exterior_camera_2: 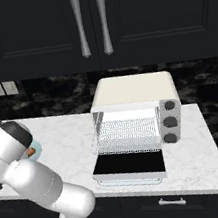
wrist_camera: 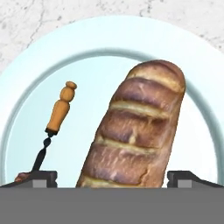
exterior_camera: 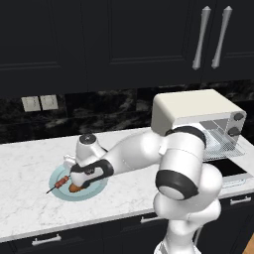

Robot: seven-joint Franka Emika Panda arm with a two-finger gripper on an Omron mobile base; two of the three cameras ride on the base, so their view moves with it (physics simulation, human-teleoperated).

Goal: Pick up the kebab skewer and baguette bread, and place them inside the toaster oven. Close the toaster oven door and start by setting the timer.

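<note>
The baguette bread (wrist_camera: 133, 131), golden-brown with pale slashes, lies on a light blue plate (wrist_camera: 26, 87). My gripper (wrist_camera: 112, 178) hangs open just above it, one fingertip on each side of the loaf's near end. The kebab skewer (wrist_camera: 59, 114) lies to the loaf's left, its wooden handle pointing away and a meat chunk beside my left fingertip. In the left base view my hand covers most of the plate (exterior_camera: 57, 177), and the skewer (exterior_camera: 58, 185) pokes out to the left. The cream toaster oven (exterior_camera_2: 134, 96) stands to the right with its door (exterior_camera_2: 128, 164) folded down flat.
A wire rack (exterior_camera_2: 127, 130) shows inside the oven, and dark knobs (exterior_camera_2: 170, 121) sit on its right side. Two wall outlets (exterior_camera: 39, 103) are on the black backsplash. Dark upper cabinets with bar handles (exterior_camera_2: 80, 24) hang above the white marble counter (exterior_camera: 30, 163).
</note>
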